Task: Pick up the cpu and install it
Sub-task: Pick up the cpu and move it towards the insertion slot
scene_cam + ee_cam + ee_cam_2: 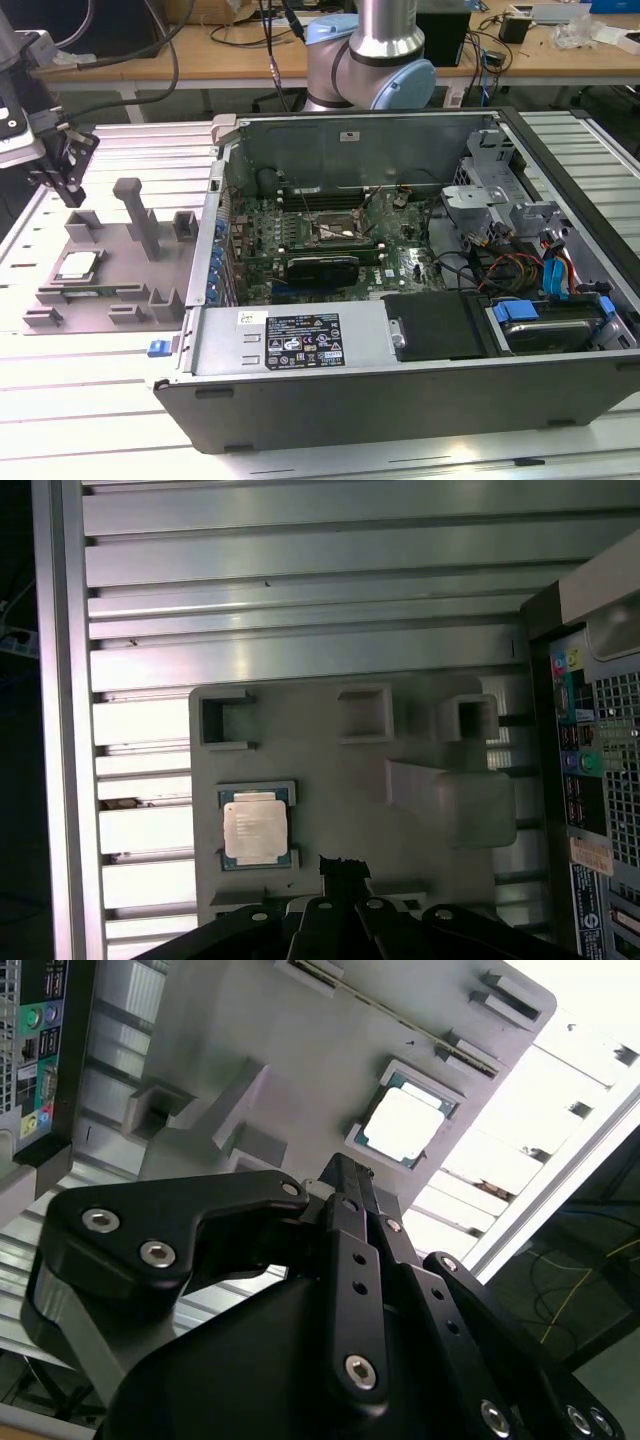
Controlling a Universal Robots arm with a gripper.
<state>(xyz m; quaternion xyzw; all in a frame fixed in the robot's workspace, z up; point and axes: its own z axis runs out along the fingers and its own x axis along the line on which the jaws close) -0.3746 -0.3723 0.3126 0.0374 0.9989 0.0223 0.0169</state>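
cpu (255, 830) in tray (330, 770) — closed gripper (343, 864) nearby

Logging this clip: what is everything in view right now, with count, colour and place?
cpu: one, silvery top, seated in a recess of the tray.
tray: one, grey, on the table, at the exterior view's left of the case.
computer case: one, dark grey, open, mid-table.
motherboard: one, green, inside the case.
socket: one, dark frame, on the motherboard.
cables: several, red and blue, in the case at the exterior view's right.
table: one, silvery slats, under it all.
arm: one, silver and blue-grey, behind the case.
gripper: one, black, shut and empty, above the tray.
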